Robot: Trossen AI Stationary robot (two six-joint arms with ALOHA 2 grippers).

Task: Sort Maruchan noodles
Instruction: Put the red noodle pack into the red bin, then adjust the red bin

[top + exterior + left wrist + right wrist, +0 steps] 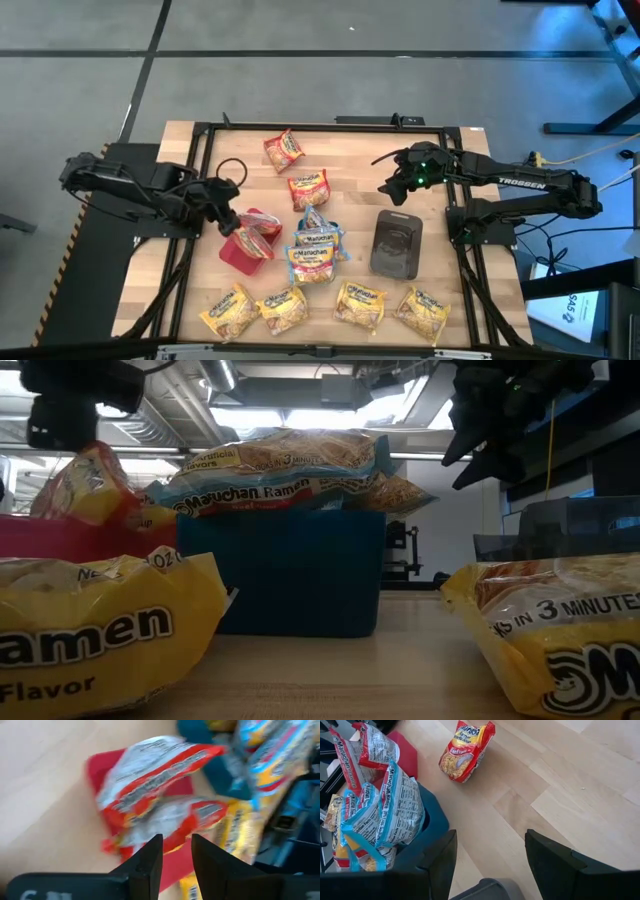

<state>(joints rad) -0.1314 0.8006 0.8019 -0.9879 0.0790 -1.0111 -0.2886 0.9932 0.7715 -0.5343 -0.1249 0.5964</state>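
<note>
Butcher-block table (pixel 200 170) fills the high view, with a dark arm coming in from each side. Next in size are three deep bins in its middle: a dark grey bin (pixel 396 243) toward the right, a teal bin (pixel 436 822) in the centre, mostly buried under packets, and a red bin (pixel 233 255) on the left.

Maruchan noodles lie in several groups. Blue-edged packets (pixel 316 250) are heaped in the teal bin, and red packets (pixel 258 230) rest in the red bin (two of them, one partly over the other, in the left wrist view). Two more red packets (pixel 283 150) lie loose on the wood toward the far edge, one behind the other. Four yellow packets (pixel 290 308) sit in a row along the near edge, apart from the bins.

Left gripper (pixel 226 215) hangs over the red bin, just beside the red packets; in its wrist view the two dark fingers (pixel 149 862) stand with a narrow gap between them and nothing pinched there. Whether they touch the packet below I cannot tell.

Right gripper (pixel 392 188) hovers above bare wood between the dark grey bin and the loose red packets, its fingers (pixel 555 860) spread wide and empty.
</note>
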